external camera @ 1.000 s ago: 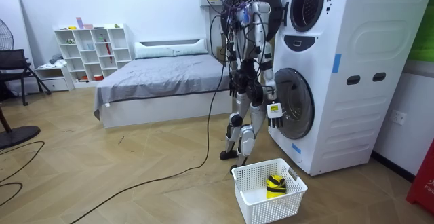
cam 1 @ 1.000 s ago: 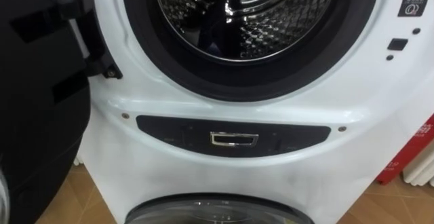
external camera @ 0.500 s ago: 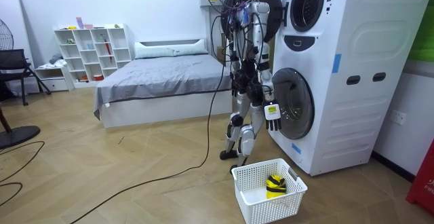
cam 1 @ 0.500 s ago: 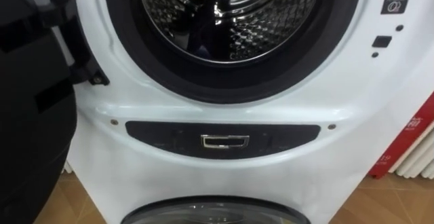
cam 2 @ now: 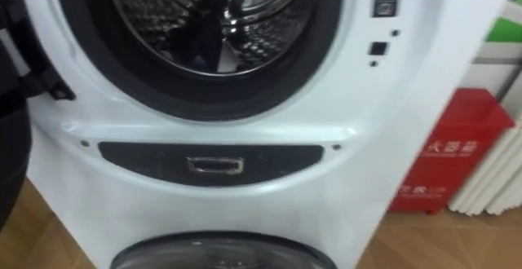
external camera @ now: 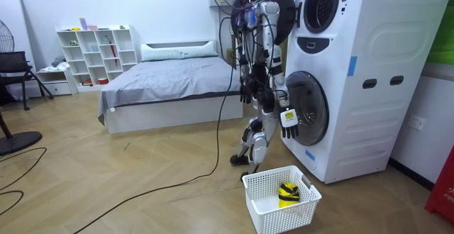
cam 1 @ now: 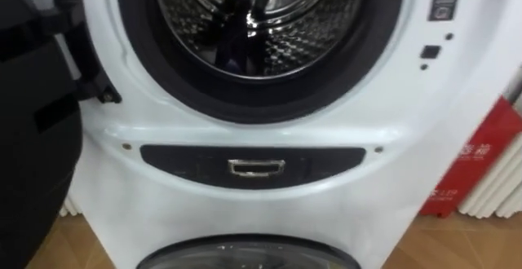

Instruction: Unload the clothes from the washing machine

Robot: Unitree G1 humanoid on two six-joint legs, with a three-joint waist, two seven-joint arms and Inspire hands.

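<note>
Ahead of us the upper drum [cam 1: 261, 24] of the washing machine [cam 1: 269, 212] gapes open; its dark door [cam 1: 33, 138] swung out crowds our left

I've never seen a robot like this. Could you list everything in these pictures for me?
washing machine: one stacked unit, white, before the robot
upper drum: one, silver, top of the eye views
upper door: one, black, swung open at the left
control panel: one, dark, between the drums
lower door: one, dark, shut
basket: one, white, on the floor near the robot's feet
bundle: one, yellow and black, inside the basket
bed: one, grey, by the far wall
shelf: one, white, beside the bed
red box: one, right of the machine
curtain: one, white, beside the red box
right hand: one, black and white, hanging by the lower door
</note>
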